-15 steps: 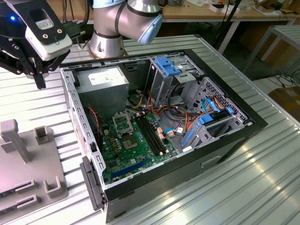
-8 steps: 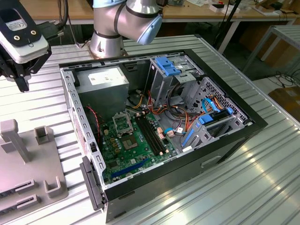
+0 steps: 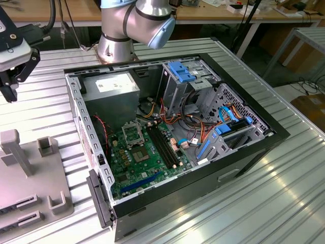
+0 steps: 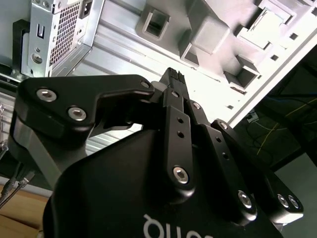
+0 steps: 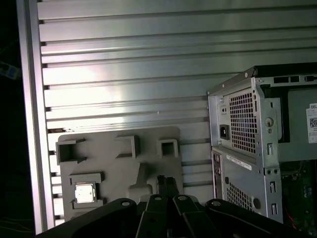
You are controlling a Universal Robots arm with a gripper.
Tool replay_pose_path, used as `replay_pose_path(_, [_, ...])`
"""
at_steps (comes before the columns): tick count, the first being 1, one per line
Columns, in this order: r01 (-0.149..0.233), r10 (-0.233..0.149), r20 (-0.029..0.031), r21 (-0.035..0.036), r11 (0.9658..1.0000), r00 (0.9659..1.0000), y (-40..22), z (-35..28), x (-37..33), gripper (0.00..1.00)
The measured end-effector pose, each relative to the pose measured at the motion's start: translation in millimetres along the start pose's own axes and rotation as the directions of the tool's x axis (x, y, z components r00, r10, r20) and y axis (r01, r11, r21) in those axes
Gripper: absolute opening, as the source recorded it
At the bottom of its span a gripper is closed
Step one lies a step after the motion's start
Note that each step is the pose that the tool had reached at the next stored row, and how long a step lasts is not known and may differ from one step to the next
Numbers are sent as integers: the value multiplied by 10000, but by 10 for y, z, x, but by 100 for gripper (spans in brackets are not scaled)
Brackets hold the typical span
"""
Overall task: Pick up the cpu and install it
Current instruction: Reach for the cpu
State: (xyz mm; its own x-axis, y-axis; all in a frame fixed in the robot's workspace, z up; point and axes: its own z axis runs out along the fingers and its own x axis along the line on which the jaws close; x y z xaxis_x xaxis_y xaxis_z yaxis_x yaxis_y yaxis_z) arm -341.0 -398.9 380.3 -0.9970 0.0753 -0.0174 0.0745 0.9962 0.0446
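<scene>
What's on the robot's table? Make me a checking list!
Surface: ribbed metal table.
Job's things: cpu lying in a grey holder tray; open computer case with its socket.
Clutter: nothing seen.
Pincer: pincer shut, empty, apart from the cpu.
Cables: red, orange and blue wires inside the case.
Surroundings: wooden workbenches behind the table.

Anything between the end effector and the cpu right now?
Nothing visible blocks it from above. The cpu lies uncovered on the grey fixture plate; the end effector hangs above the plate, to one side. A raised post on the plate stands between them sideways.
</scene>
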Motion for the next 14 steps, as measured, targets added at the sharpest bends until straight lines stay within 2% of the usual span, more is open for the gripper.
replay_pose_path(14, [0, 0, 1, 0, 10000, 10000, -10, -2, 134, 11])
